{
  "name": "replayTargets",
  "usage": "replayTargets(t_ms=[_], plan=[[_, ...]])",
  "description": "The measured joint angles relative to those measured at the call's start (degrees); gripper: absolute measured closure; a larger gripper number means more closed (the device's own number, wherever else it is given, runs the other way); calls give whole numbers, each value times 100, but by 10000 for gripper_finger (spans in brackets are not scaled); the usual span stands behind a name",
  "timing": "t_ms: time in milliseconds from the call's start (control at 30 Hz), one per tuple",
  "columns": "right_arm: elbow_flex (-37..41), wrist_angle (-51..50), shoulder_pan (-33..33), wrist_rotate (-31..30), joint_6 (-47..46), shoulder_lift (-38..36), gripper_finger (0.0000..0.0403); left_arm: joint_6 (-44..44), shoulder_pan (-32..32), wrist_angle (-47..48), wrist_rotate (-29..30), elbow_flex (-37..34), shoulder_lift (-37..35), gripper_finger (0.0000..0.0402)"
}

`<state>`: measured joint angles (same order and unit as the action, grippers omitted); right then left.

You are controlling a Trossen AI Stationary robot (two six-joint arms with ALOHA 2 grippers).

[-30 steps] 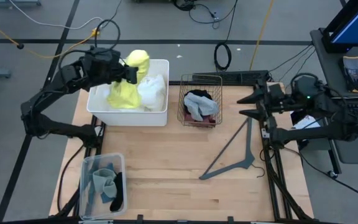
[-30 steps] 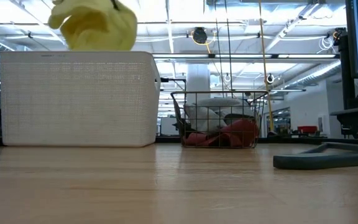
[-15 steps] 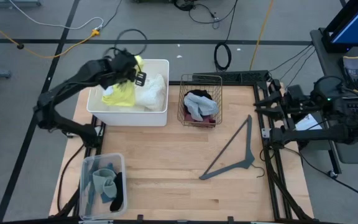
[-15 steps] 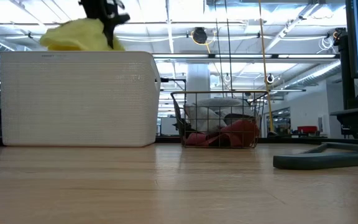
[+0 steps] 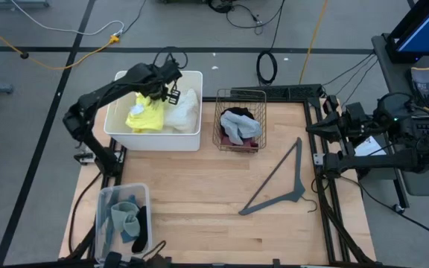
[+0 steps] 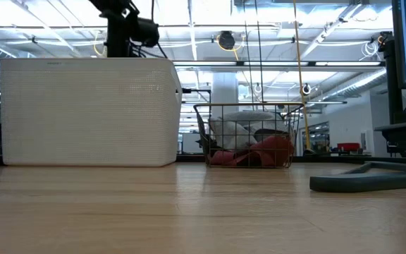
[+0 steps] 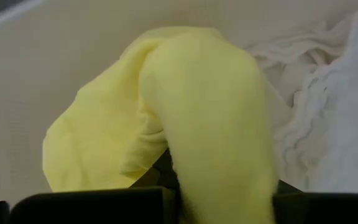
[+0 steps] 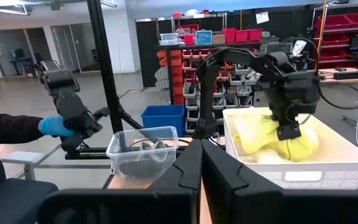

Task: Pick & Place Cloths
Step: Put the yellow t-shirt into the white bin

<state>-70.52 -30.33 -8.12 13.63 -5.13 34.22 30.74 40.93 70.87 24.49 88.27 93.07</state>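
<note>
hanging over the white bin (image 5: 118, 125), the left gripper (image 5: 171, 91) clamps the yellow cloth (image 5: 146, 115), which trails toward 7 o'clock.

My left pincer (image 5: 171, 88) tips hidden in the white bin (image 6: 87, 113), yellow cloth (image 7: 210, 124) covering them, bin wall blocking my low view
</note>
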Motion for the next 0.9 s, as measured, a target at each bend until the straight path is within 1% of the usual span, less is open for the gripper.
replayTargets(t_ms=[167, 367, 533, 600, 767, 900], plan=[[0, -1, 0, 0, -13, 0, 401, -2, 120, 0, -299, 0, 334, 343], [0, -64, 0, 0, -13, 0, 402, 3, 122, 9, -646, 0, 690, 343], [0, -190, 0, 2, -15, 0, 401, 15, 122, 27, -796, 0, 944, 339], [0, -186, 0, 2, -15, 0, 402, 79, 122, 86, -801, 0, 1006, 316], [2, -173, 0, 2, -15, 0, 402, 145, 95, 287, -804, 0, 1065, 238], [2, -170, 0, 2, -15, 0, 402, 95, 93, 392, -874, 0, 1009, 183]])
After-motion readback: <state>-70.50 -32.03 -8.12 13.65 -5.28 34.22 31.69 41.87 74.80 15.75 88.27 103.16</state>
